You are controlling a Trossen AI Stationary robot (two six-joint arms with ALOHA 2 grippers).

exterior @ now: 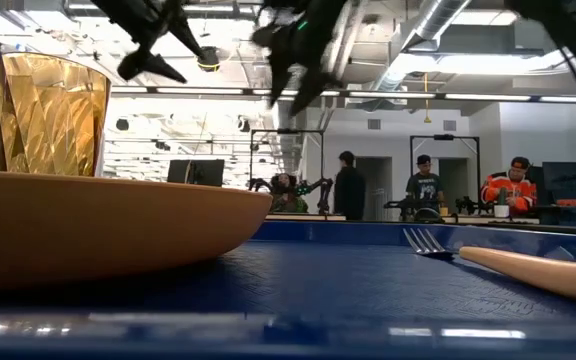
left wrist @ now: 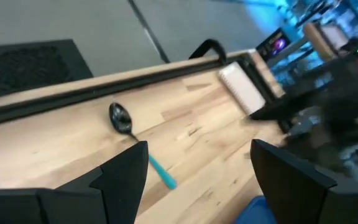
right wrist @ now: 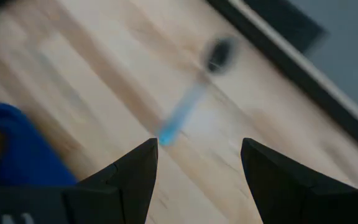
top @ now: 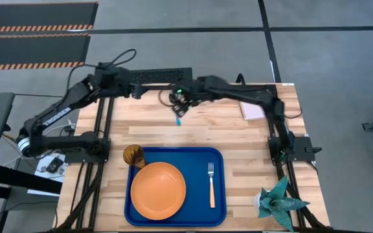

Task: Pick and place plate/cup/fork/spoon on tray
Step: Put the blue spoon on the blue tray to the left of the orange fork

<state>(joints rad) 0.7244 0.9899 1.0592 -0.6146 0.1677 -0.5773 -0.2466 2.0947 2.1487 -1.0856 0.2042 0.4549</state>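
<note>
Both my jaws stand wide and hold nothing.

From above, my right gripper (top: pixel 181 98) hangs over the far middle of the table (top: pixel 251 139), right above the spoon (top: pixel 178 116), whose blue handle shows just nearer than the fingers. My left gripper (top: pixel 136 92) is moving at the far edge, a little to the left. The tray (top: pixel 220 200) sits at the near middle and carries the plate (top: pixel 158 189) on its left half and the fork (top: pixel 211 184) on its right half, handle toward the near side. The cup (top: pixel 133 156) stands at the tray's far left corner, touching the plate's edge as far as I can tell. A pinkish-white block (top: pixel 252 110) lies far right; a green plant decoration (top: pixel 277 200) sits near right.

At table height, the cup (exterior: pixel 50 113) rises behind the plate (exterior: pixel 108 228), and the fork (exterior: pixel 508 262) lies on the tray floor (exterior: pixel 348 290); both grippers hang overhead.

Past my left fingers (left wrist: pixel 126 177) the spoon (left wrist: pixel 138 140) lies flat on the wood, untouched.

Past my right fingers (right wrist: pixel 138 171) the spoon (right wrist: pixel 194 93) lies ahead of my open jaws.

I judge three of four pieces done; only the spoon is left.
</note>
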